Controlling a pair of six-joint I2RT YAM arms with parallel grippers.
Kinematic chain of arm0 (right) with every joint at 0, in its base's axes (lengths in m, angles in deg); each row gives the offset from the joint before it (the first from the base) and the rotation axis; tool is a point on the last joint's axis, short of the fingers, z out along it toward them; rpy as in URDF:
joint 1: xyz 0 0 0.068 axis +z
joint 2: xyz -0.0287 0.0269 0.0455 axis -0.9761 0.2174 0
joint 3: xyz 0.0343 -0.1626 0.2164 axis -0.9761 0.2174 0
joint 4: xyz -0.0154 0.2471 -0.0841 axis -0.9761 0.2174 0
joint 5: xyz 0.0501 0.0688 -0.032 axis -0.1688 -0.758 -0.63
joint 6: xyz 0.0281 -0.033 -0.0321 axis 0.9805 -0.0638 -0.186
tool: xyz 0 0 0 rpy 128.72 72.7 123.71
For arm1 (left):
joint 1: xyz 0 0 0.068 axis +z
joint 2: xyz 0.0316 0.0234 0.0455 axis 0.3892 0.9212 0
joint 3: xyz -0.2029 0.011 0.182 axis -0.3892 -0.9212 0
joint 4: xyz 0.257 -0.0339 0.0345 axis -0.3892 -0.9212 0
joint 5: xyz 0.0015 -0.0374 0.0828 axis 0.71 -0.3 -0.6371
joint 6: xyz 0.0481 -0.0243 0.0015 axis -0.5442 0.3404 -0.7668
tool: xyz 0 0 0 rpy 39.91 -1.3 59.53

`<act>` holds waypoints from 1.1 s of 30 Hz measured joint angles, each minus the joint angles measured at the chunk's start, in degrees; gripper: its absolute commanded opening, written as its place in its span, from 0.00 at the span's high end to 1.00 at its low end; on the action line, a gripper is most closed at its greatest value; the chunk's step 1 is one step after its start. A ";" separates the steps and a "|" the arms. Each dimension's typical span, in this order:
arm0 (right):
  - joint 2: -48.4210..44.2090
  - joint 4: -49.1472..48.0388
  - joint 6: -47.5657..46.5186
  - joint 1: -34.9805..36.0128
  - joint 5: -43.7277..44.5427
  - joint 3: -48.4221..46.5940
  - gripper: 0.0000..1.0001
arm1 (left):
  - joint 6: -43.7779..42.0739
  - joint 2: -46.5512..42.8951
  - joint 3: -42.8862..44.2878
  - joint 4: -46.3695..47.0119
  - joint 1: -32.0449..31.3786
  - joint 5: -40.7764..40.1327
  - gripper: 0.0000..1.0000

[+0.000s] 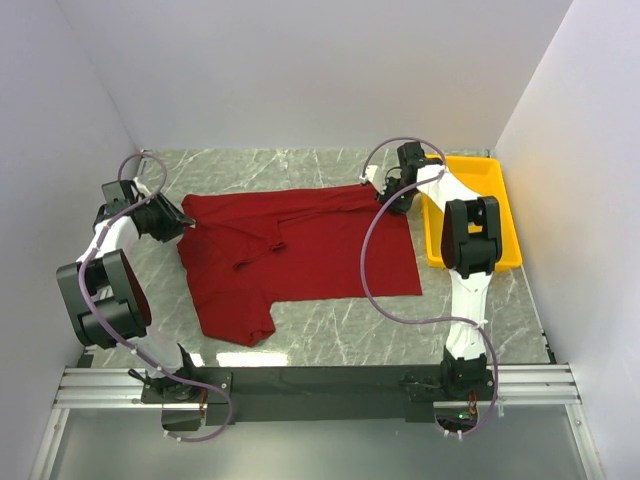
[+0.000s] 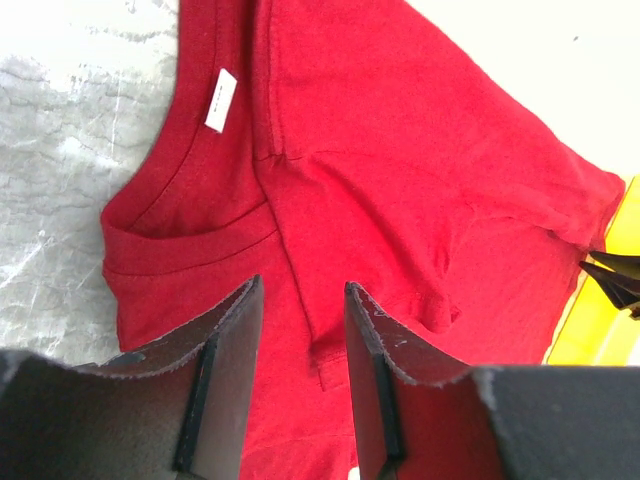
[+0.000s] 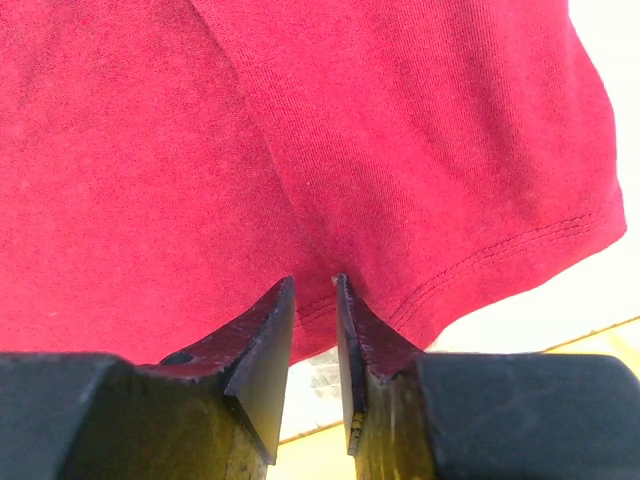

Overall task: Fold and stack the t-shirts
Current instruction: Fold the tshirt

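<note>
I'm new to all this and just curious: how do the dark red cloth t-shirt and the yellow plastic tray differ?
The dark red cloth t-shirt is soft, lying flat and partly folded; the yellow plastic tray is rigid with raised walls. The t-shirt spreads wide across the middle; the tray sits narrower at the right edge. Both rest on the grey marble-patterned table.

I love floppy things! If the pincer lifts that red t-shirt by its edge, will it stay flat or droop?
Probably droop: the t-shirt is thin cloth, already rumpled into creases. It looks light, so it should lift easily. Pushed, it would likely bunch up rather than slide whole.
</note>
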 measured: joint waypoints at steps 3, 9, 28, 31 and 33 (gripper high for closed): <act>-0.02 0.11 -0.46 0.00 0.04 -0.28 0.67 | 0.02 -0.72 -0.04 0.02 0.04 0.24 0.56; 0.00 0.20 -1.01 0.00 0.15 -2.43 0.68 | 0.02 -0.87 -0.13 0.02 0.04 0.44 0.56; 2.25 2.05 -2.54 0.00 0.52 -4.09 0.76 | 0.07 -0.87 -1.07 0.07 0.04 1.90 0.56; 3.30 2.19 -2.64 0.02 0.66 -4.13 0.86 | 0.07 -0.87 -1.11 0.09 0.04 1.92 0.56; 3.65 2.51 -2.82 0.02 0.61 -4.37 0.92 | 0.07 -0.87 -1.25 0.11 0.04 1.95 0.56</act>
